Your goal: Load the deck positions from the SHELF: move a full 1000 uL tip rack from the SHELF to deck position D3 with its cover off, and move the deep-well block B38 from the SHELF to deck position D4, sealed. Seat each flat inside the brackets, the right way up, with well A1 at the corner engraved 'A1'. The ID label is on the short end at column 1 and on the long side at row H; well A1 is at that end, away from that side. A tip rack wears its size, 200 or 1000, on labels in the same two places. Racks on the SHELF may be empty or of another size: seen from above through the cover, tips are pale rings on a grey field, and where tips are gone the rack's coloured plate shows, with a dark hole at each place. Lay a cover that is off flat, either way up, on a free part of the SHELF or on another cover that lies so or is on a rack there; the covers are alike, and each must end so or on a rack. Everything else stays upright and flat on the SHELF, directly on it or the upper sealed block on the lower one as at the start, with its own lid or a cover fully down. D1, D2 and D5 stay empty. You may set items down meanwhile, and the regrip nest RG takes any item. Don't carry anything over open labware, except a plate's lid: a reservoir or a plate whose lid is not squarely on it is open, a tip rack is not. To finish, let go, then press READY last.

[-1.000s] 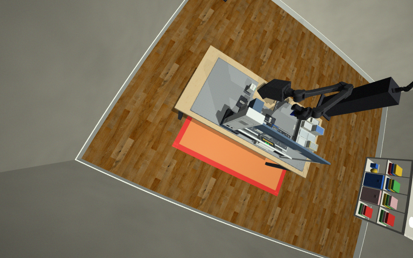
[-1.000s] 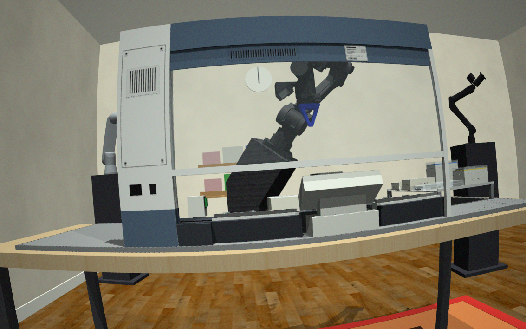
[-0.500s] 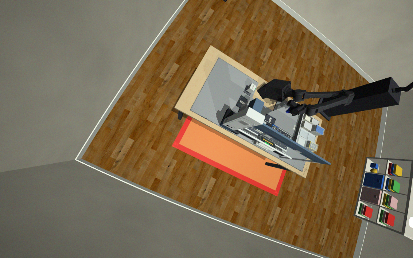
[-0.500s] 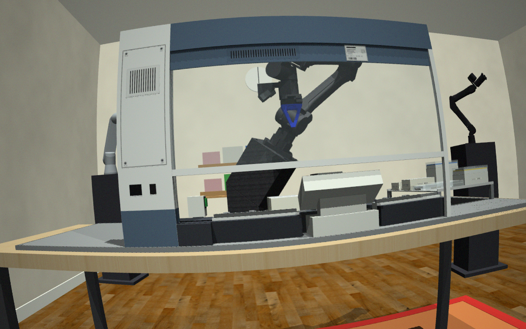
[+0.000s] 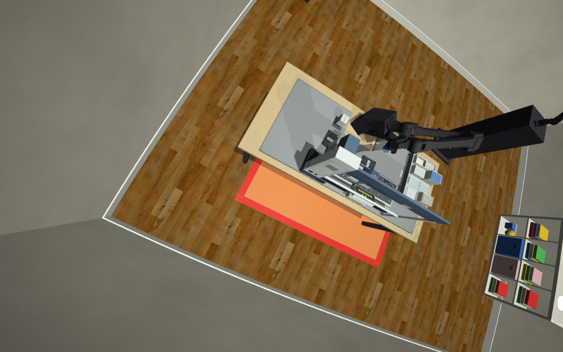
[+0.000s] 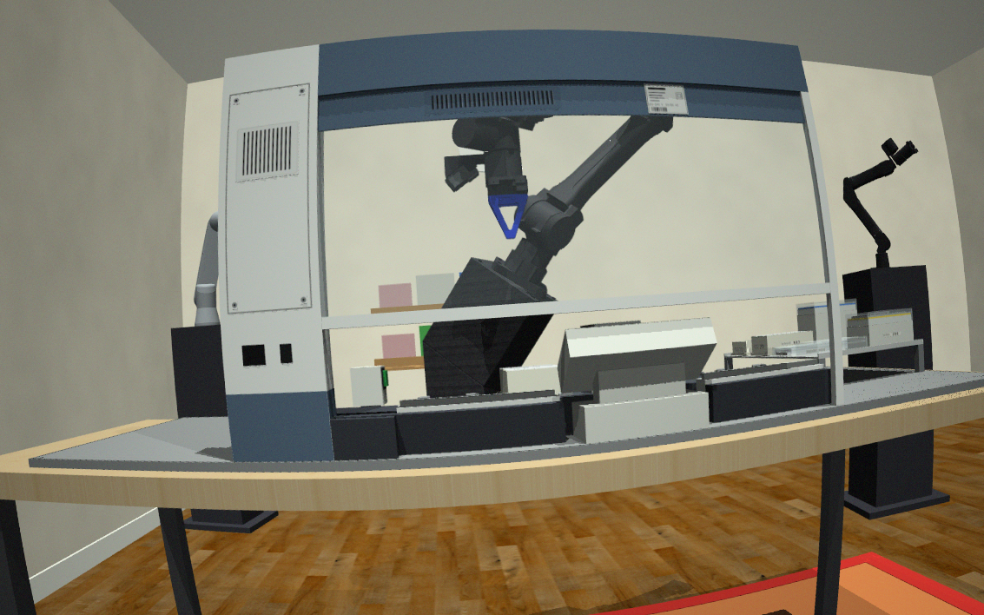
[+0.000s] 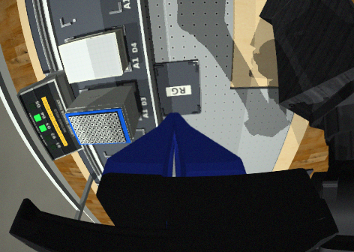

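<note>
The blue fingers are pressed together, empty, high above the deck. Ahead of them to the left, the uncovered tip rack (image 7: 97,127) in D3 and the sealed block (image 7: 92,58) in D4 look rigid and light, best pinched across their long sides.

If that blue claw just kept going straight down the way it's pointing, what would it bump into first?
Most likely the grey perforated deck beside the RG nest. The shut, empty gripper points down near that nest's edge; depth is hard to judge, so it might clip the nest.

Wrist view, legible markings: "RG" on white tag of dark regrip nest (image 7: 178,91). Deck strip (image 7: 134,49) at 10 o'clock from the nest reads "A1 D5", "A1 D4", "A1 D3". Remaining labels too small to read.
</note>
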You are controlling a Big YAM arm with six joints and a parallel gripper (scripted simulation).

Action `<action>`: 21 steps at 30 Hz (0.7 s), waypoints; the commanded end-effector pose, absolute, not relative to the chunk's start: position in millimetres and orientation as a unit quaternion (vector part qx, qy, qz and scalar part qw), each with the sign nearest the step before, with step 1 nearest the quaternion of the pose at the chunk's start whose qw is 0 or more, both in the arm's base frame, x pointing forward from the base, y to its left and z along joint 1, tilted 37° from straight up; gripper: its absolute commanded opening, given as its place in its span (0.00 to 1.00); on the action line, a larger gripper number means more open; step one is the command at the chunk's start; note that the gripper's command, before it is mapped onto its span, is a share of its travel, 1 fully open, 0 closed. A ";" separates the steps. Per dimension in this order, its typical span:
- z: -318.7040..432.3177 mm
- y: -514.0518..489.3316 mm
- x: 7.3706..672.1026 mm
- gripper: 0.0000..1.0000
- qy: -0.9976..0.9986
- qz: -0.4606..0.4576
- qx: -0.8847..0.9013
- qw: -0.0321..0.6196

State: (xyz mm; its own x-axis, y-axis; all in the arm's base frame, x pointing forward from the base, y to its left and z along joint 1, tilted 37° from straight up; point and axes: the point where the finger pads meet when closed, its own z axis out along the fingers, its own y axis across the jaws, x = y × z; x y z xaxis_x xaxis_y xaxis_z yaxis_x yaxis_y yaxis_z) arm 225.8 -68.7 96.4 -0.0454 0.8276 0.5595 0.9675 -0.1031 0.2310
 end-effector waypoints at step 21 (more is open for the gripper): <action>45.7 -177.7 248.2 0.00 -0.678 -0.295 -0.668 0.086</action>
